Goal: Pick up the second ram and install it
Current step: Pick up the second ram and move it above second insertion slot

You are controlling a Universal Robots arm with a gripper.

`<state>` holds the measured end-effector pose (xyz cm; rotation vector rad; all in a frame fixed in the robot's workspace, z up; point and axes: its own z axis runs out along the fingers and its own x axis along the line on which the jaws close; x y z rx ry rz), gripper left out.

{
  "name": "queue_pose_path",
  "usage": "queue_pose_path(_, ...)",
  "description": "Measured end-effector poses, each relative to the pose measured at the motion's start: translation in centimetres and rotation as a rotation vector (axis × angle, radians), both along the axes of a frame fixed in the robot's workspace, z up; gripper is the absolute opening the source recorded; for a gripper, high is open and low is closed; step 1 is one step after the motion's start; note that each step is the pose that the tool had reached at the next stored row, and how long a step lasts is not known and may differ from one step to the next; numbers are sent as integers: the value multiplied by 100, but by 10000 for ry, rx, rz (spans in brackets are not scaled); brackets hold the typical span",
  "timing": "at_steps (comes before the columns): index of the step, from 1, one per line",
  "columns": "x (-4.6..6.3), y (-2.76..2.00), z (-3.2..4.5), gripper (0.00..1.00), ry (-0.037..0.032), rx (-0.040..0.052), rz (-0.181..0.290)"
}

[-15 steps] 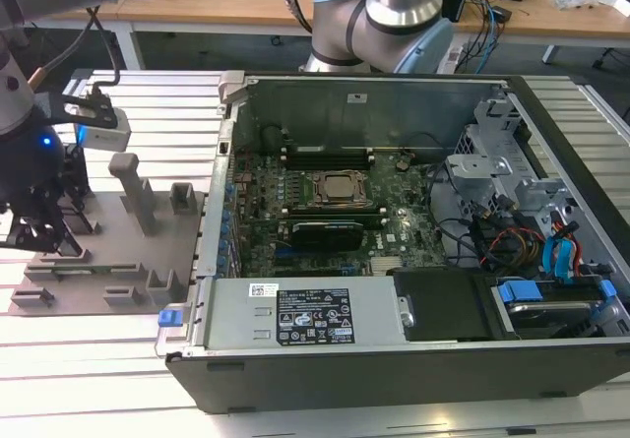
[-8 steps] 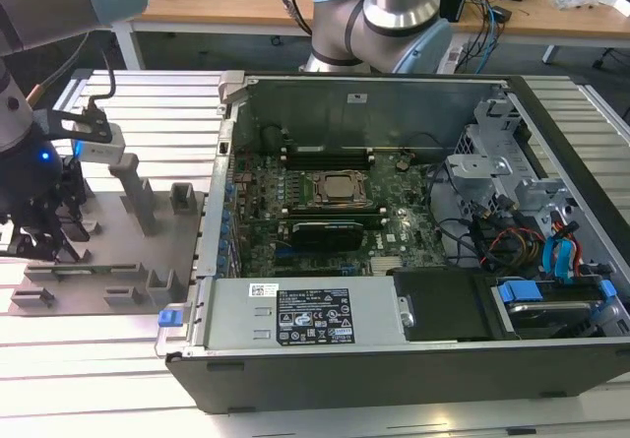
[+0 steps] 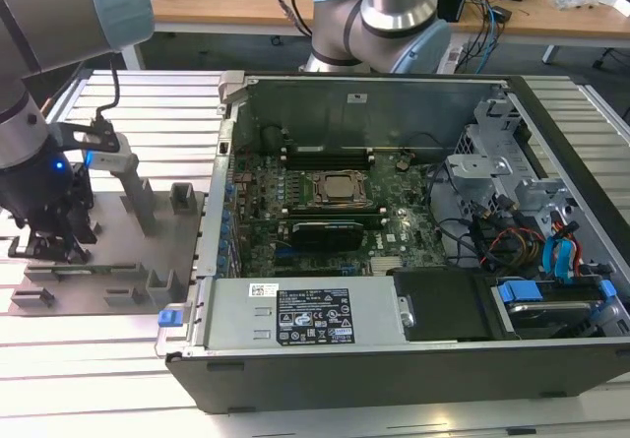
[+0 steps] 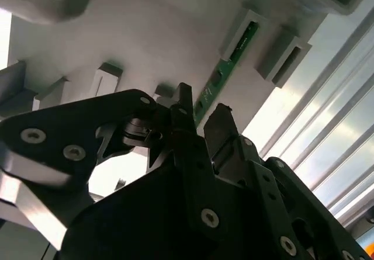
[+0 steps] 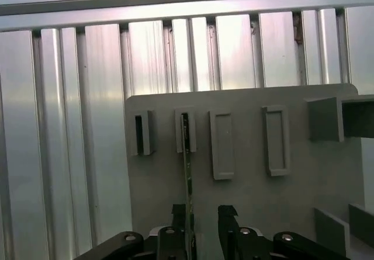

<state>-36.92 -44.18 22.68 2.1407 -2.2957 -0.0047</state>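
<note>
The arm's gripper (image 3: 44, 248) is down over the near end of a grey plate (image 3: 108, 251) with upright posts (image 3: 138, 197), which lies on a slatted metal table (image 3: 98, 359) at the exterior view's left. Just beside the plate sits an open computer case (image 3: 394, 379). Its motherboard (image 3: 261, 212) and processor socket (image 3: 340, 190) are exposed, with coloured cables (image 3: 512, 236) at the case's far right. A wooden desk (image 3: 217, 0) stands behind.

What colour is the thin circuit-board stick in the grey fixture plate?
The thin circuit-board stick is green; second wrist view shows it best.
</note>
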Motion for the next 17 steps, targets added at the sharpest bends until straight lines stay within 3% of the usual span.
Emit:
queue_pose_path(1, -4, 32, -29, 36, -3, 2, 16)
queue_pose_path(5, -18, 87, -129, 36, -1, 0, 52)
queue_pose_path(12, -55, 131, -291, 36, 0, -28, 192)
queue_pose_path(14, -55, 138, -270, 36, -5, -48, 231)
queue_pose_path(16, -55, 140, -109, 36, -8, -49, 239)
queue_pose_path(17, -55, 140, -98, 36, -7, -51, 239)
